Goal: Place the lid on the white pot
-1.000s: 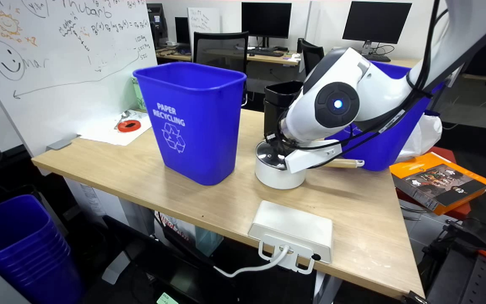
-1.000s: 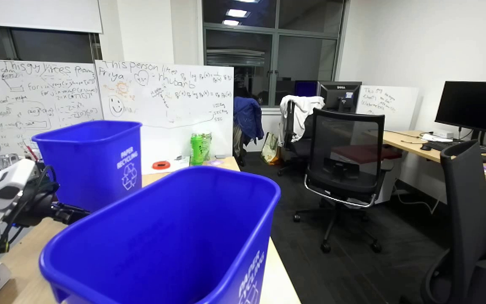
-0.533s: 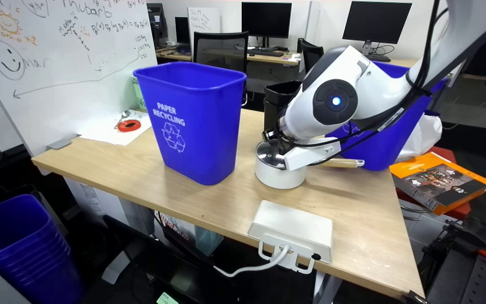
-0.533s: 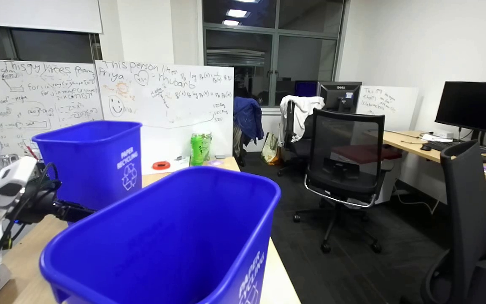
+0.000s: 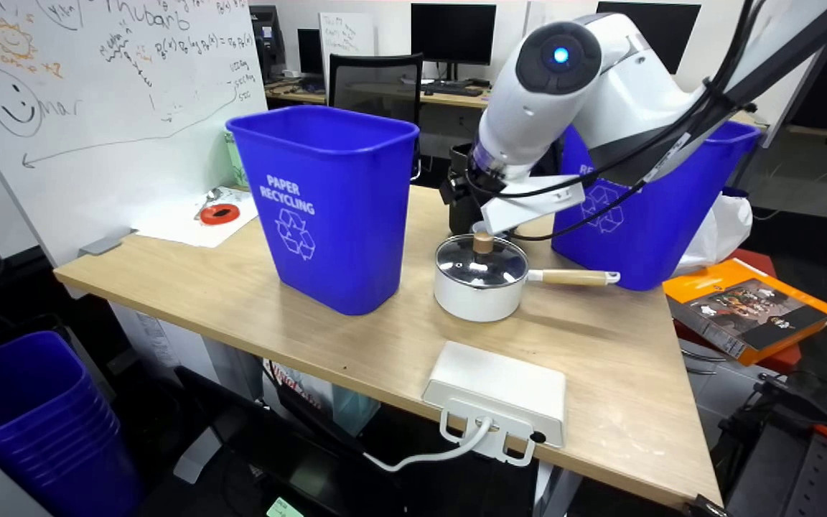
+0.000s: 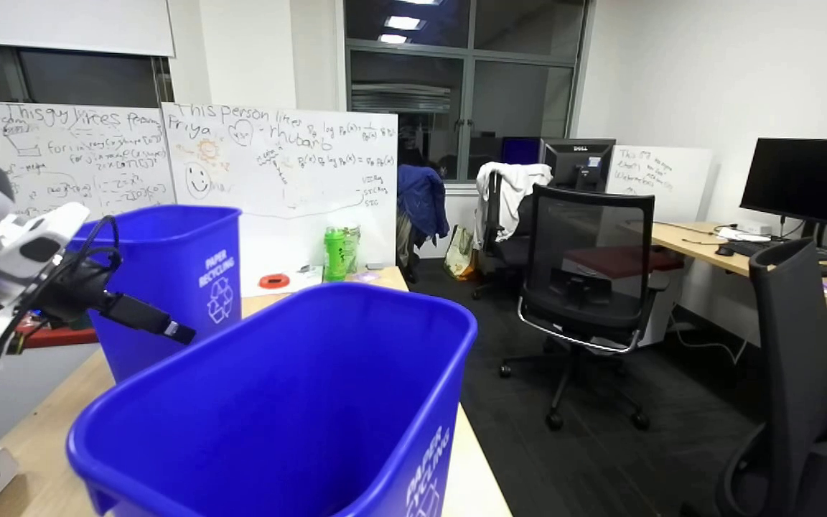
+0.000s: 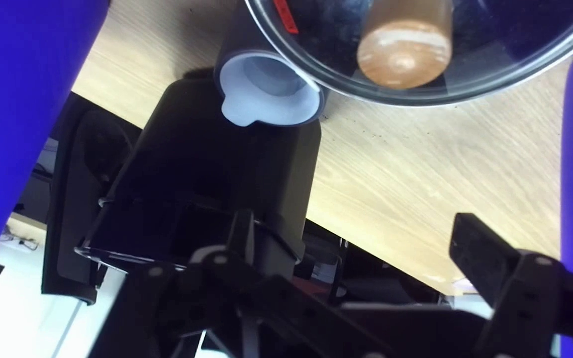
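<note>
The lid (image 5: 465, 268) sits level on the white pot (image 5: 477, 303): clear metal-rimmed glass, dark over the pot's inside and streaked with reflections, a stubby wooden knob (image 5: 483, 243) upright at its middle. The pot stands on the table (image 5: 600, 373), its pale straight handle (image 5: 573, 277) pointing right; a blue bin (image 5: 661, 215) stands on that handle's far side. The gripper (image 7: 356, 231) hangs higher, apart from the lid, its jaws spread wide.
</note>
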